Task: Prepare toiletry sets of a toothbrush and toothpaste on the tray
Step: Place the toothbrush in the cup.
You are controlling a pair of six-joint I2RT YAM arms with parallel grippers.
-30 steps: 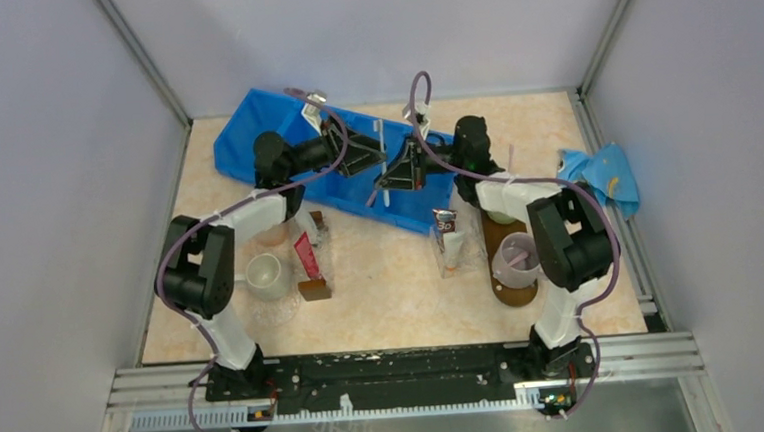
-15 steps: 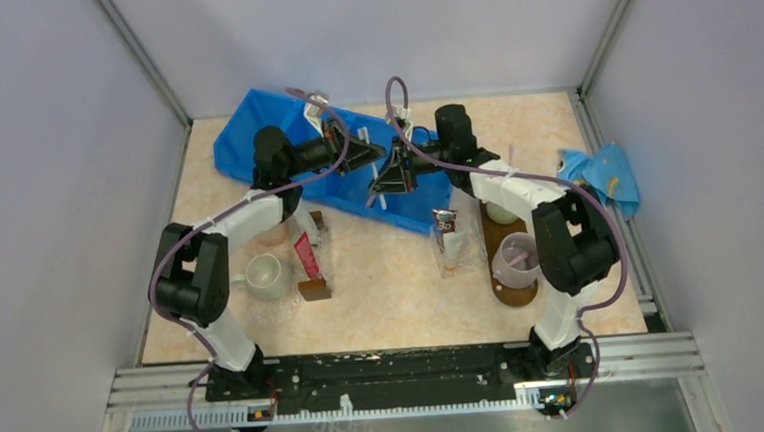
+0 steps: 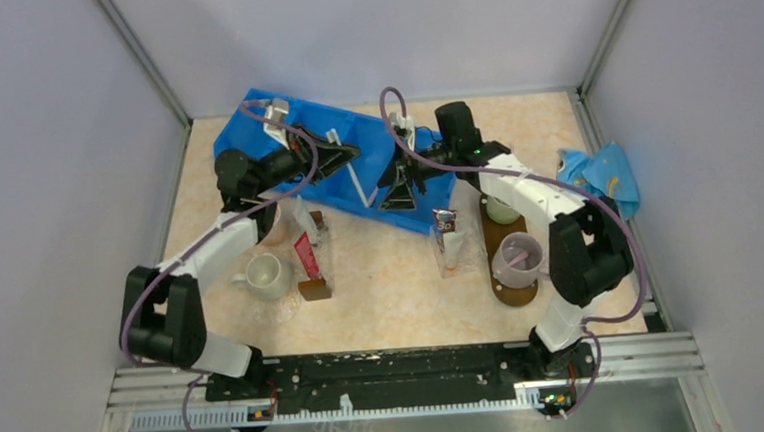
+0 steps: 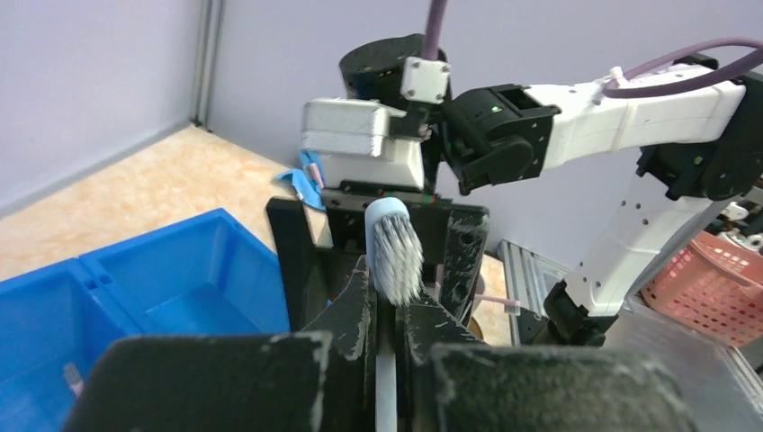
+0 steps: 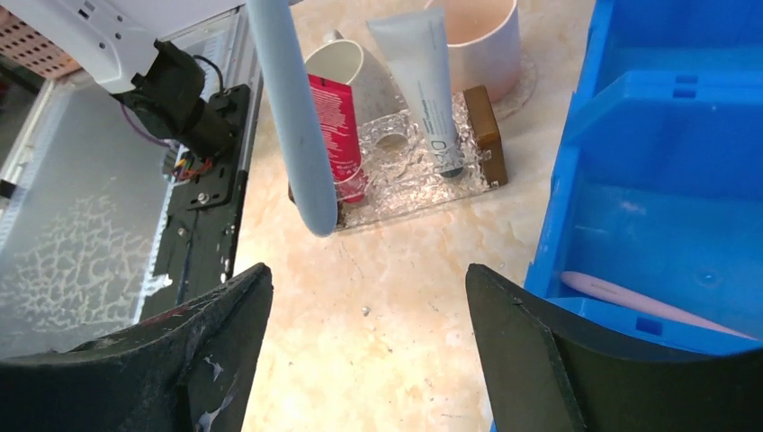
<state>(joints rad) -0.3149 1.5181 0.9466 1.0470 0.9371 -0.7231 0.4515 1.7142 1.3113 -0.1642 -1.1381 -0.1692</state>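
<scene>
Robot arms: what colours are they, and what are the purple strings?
The left arm and right arm have white links and chunky black joints. The purple strings are cables running along each. The left gripper and right gripper are black wedges with scuffed fingers.

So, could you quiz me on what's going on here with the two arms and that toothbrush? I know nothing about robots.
1. True or false: the right gripper is clamped on the toothbrush.
2. Which of these lies inside the blue bin in the right wrist view?
A. a pink toothbrush
B. a red tube
C. a mug
3. Fill in: the toothbrush is gripped just below its bristles by the ____ gripper.

Key
1. False: its jaws stand wide apart with nothing between them.
2. A
3. left: the left gripper is shut on the neck.
</scene>
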